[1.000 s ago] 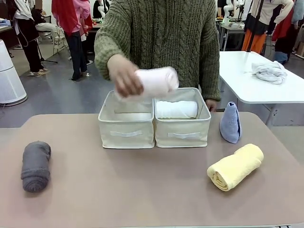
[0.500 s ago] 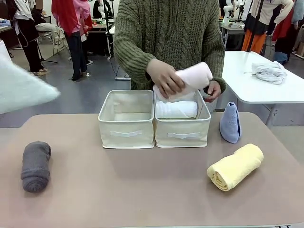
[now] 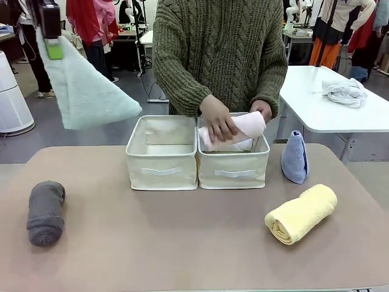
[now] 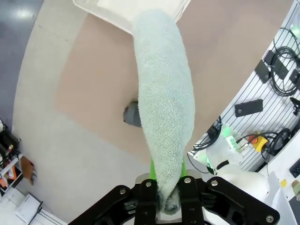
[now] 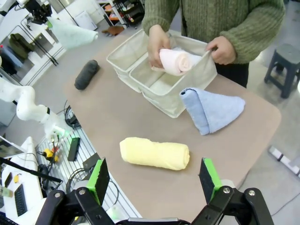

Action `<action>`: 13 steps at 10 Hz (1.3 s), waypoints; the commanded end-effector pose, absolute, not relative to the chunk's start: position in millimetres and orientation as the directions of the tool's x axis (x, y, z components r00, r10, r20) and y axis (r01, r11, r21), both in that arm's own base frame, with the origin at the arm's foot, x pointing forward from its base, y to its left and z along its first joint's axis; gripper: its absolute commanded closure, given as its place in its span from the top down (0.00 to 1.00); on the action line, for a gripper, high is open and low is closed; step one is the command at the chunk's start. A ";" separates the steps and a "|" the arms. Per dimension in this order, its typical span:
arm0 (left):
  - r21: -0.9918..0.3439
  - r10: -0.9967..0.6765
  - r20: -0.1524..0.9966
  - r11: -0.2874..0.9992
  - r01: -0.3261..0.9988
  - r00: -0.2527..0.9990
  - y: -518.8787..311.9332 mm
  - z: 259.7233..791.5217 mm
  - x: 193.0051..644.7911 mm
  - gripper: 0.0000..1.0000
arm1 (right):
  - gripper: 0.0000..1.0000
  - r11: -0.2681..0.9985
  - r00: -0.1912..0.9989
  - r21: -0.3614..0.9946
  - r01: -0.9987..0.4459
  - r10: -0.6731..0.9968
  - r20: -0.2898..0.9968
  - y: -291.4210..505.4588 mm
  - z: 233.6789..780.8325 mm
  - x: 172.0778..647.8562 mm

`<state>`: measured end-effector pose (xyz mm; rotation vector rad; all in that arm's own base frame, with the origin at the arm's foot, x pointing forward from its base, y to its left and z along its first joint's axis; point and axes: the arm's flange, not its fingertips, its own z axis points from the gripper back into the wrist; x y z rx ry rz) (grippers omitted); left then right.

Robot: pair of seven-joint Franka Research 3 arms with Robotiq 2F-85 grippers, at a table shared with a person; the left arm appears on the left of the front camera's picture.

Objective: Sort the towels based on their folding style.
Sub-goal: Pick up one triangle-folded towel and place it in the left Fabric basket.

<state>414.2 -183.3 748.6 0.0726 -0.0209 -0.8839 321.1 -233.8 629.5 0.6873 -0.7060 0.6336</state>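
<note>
My left gripper [image 3: 51, 38] hangs high at the far left, shut on the tip of the pale green cone towel [image 3: 85, 91], which dangles over the table. In the left wrist view the green towel [image 4: 164, 108] runs out from between the fingers. The person's hands press a pink rolled towel [image 3: 240, 129] into the right bin [image 3: 234, 171], on top of a white roll [image 5: 191, 57]. A dark grey roll [image 3: 45, 213] lies front left, a yellow roll [image 3: 301, 213] front right, and a blue cone [image 3: 295, 157] stands beside the right bin. My right gripper [image 5: 154, 180] hovers open above the yellow roll [image 5: 154, 153].
The left bin [image 3: 161, 161] touches the right bin at the table's far middle, its inside bare. A second white table [image 3: 328, 109] at the back right carries a whitish-grey cloth bundle [image 3: 345, 91]. Bare tabletop lies in front of the bins.
My left gripper has swung in from the left with the green cone towel, rising toward the bins. The person has moved the pink roll from over the left bin down into the right bin.
</note>
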 end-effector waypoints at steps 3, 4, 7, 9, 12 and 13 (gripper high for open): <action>0.073 -0.774 -0.011 0.631 0.772 0.633 -171.2 749.5 410.3 0.15 | 1.00 0.598 0.583 0.336 -0.728 0.282 0.762 -234.6 628.3 321.1; 0.073 -0.774 -0.011 0.631 0.772 0.633 -171.2 749.5 410.3 0.15 | 1.00 0.598 0.583 0.336 -0.728 0.282 0.762 -234.6 628.3 321.1; 0.073 -0.774 -0.011 0.631 0.772 0.633 -171.2 749.5 410.3 0.15 | 1.00 0.598 0.583 0.336 -0.728 0.282 0.762 -234.6 628.3 321.1; 0.073 -0.774 -0.011 0.631 0.772 0.633 -171.2 749.5 410.3 0.15 | 1.00 0.598 0.583 0.336 -0.728 0.282 0.762 -234.6 628.3 321.1; 0.090 -0.887 -0.011 0.459 0.884 0.462 -189.0 752.0 441.3 0.15 | 1.00 0.598 0.583 0.336 -0.728 0.282 0.762 -234.6 628.3 321.1; 0.089 -0.973 0.004 0.229 0.969 0.229 -195.2 747.9 442.1 0.15 | 1.00 0.598 0.583 0.336 -0.728 0.282 0.762 -234.6 628.3 321.1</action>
